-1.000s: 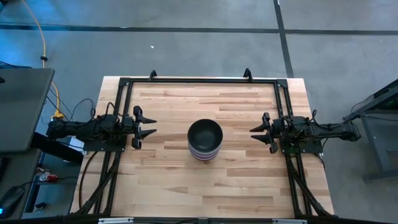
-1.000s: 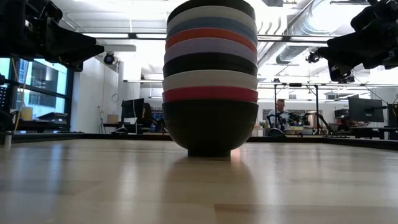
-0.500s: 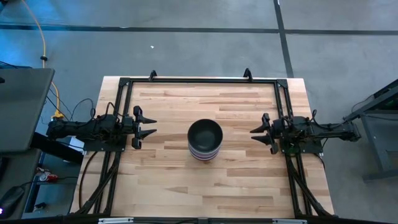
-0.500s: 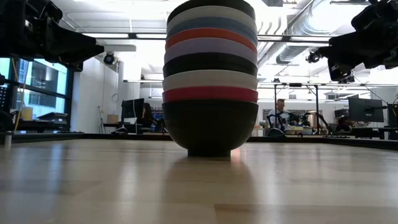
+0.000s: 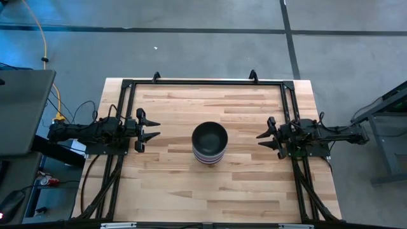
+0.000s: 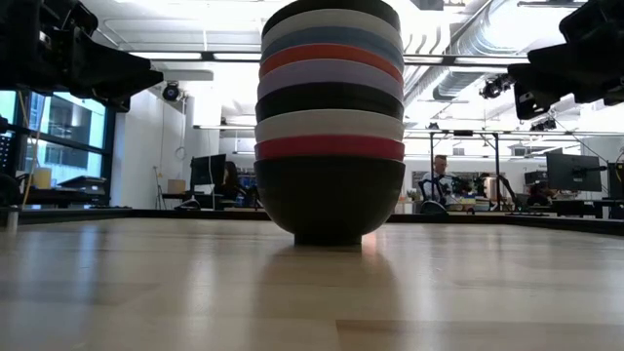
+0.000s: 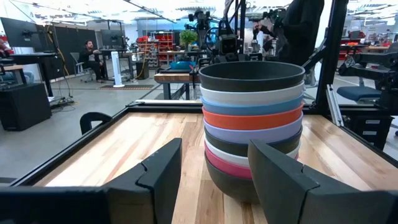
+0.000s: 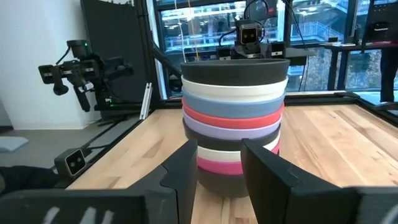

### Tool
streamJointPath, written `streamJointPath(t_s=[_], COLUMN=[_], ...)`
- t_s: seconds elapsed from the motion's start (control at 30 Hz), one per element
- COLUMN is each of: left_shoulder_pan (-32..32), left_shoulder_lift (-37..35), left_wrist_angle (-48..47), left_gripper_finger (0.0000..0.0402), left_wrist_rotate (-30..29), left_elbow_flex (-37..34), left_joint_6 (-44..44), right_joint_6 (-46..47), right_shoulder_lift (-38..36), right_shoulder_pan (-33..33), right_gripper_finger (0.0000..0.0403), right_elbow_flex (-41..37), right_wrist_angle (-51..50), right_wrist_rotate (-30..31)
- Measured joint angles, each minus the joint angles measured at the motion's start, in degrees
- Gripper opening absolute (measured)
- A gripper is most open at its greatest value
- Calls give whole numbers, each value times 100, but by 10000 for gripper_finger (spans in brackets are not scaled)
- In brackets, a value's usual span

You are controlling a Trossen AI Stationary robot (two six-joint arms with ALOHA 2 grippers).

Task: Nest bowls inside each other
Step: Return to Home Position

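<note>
From above, the stack of bowls at the centre of the tabletop shows little beyond the top black bowl and a sliver of coloured rims under it. The low view, mid-frame, shows all nine layers, bottom to top: base black bowl, magenta bowl, lower white bowl, middle black bowl, lavender bowl, red bowl, blue bowl, upper white bowl, then the top one. That makes three black, two white and one of each other colour. The left hand at mid-left and the right hand at mid-right hang well apart from the stack; the wrist views show each with fingers spread, holding nothing.
</note>
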Motion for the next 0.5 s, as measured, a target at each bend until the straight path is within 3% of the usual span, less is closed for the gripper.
streamJointPath(t_s=[0.5], left_shoulder_pan=[1], left_shoulder_lift=[0], left_wrist_angle=[0], left_gripper_finger=[172], left_wrist_rotate=[0], left_elbow_flex=[0], left_joint_6=[0], right_joint_6=[212], right_shoulder_lift=[-2], right_shoulder_pan=[0], right_gripper_finger=[114], right_elbow_flex=[0], right_wrist_angle=[138], right_wrist_rotate=[351])
